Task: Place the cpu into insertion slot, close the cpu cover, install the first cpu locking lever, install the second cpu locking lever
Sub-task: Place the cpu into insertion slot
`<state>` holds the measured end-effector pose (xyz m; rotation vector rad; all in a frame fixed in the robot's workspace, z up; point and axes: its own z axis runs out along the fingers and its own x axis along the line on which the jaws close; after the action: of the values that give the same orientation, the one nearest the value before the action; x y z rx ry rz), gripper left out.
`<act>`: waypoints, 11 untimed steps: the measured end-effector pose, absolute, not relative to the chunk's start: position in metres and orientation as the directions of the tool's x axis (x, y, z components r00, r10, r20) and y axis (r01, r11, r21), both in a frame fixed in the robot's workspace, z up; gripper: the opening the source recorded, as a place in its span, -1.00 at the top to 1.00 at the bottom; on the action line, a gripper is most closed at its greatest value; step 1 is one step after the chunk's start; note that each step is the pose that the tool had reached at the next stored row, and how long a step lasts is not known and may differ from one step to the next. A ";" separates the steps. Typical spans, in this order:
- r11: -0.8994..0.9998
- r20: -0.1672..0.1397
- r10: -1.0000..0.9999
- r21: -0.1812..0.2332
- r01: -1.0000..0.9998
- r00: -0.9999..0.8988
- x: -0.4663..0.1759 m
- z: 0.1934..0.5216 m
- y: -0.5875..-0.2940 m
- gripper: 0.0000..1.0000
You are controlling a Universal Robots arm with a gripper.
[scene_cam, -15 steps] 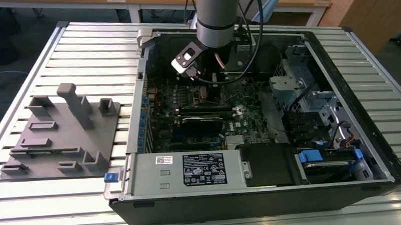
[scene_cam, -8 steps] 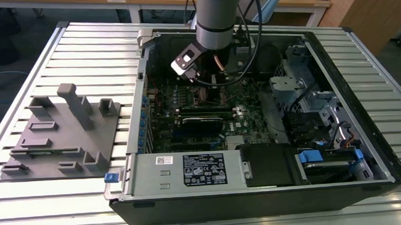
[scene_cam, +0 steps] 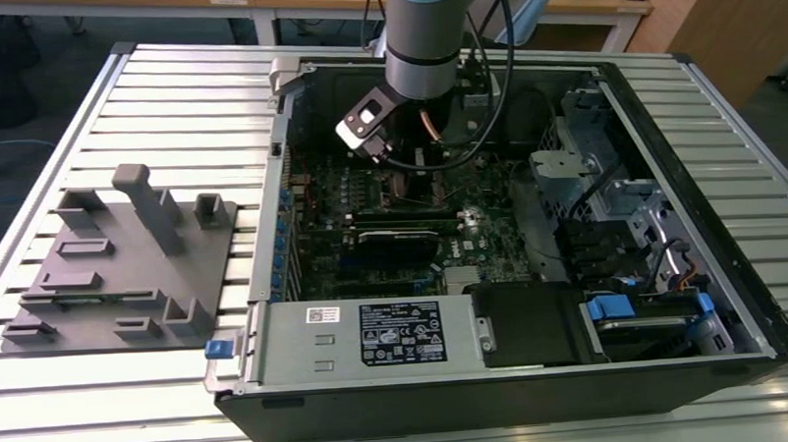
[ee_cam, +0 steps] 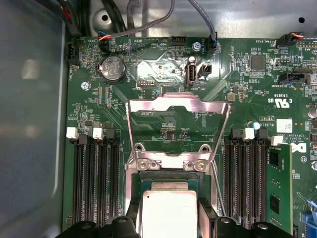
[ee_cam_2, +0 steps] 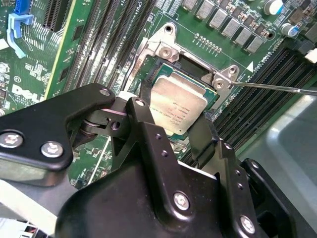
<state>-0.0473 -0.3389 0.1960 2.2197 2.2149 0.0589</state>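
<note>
The cpu, a flat square chip with a dull silver top, lies level in the insertion slot, whose dark rim and silvery edging frame it. My gripper straddles the chip, one black finger on each of two opposite edges. In the first wrist view the cpu shows between the fingers, and the cpu cover stands swung open beyond the slot, green board visible through its window. A thin locking lever sticks out sideways, unlatched. In the exterior view the gripper hangs inside the open computer case.
Long black memory slots run along both sides of the socket, with a green memory card seated farther out. Cables hang near the case wall. A grey fixture sits on the slatted table at the exterior view's left.
</note>
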 end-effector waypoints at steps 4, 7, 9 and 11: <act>-0.003 0.023 1.000 0.030 1.000 0.002 -0.047 0.195 -0.339 -0.08; -0.002 0.023 1.000 0.030 1.000 0.002 -0.047 0.195 -0.339 -0.08; -0.002 0.023 1.000 0.030 1.000 0.002 -0.047 0.195 -0.339 -0.08; -0.002 0.023 1.000 0.030 1.000 0.002 -0.047 0.195 -0.339 -0.08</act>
<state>-0.0467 -0.3386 0.1945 2.2196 2.2149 0.0589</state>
